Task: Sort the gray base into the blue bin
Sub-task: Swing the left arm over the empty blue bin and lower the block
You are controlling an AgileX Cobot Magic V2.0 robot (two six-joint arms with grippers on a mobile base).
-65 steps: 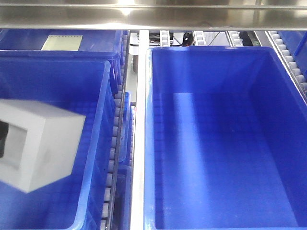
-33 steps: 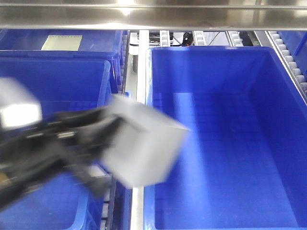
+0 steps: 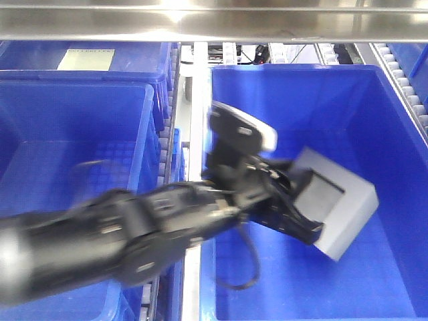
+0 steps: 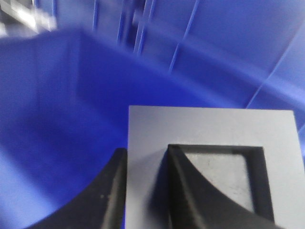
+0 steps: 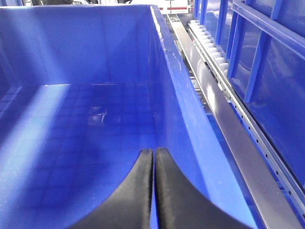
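Observation:
The gray base (image 3: 342, 200) hangs tilted above the inside of the big blue bin (image 3: 294, 69) on the right. My left gripper (image 3: 309, 208) is shut on it, reaching in from the lower left on a black arm. In the left wrist view the gray base (image 4: 209, 125) fills the lower right, and my left gripper (image 4: 147, 150) pinches one wall of it, with one finger outside and the other inside the square recess. My right gripper (image 5: 153, 152) is shut with nothing in it, at the near side of the blue bin (image 5: 86, 47), pointing across it.
A second blue crate (image 3: 144, 127) stands at the left, and another with a pale label (image 3: 85, 59) sits behind it. A metal rail with rollers (image 3: 194, 107) runs between the crates. A steel bar (image 3: 214, 27) crosses the top. A roller track (image 5: 209, 52) runs right of the bin.
My left arm has swung the gray base to the right, from over the left crate, across the rail, to above the right bin. The block has turned as it went.

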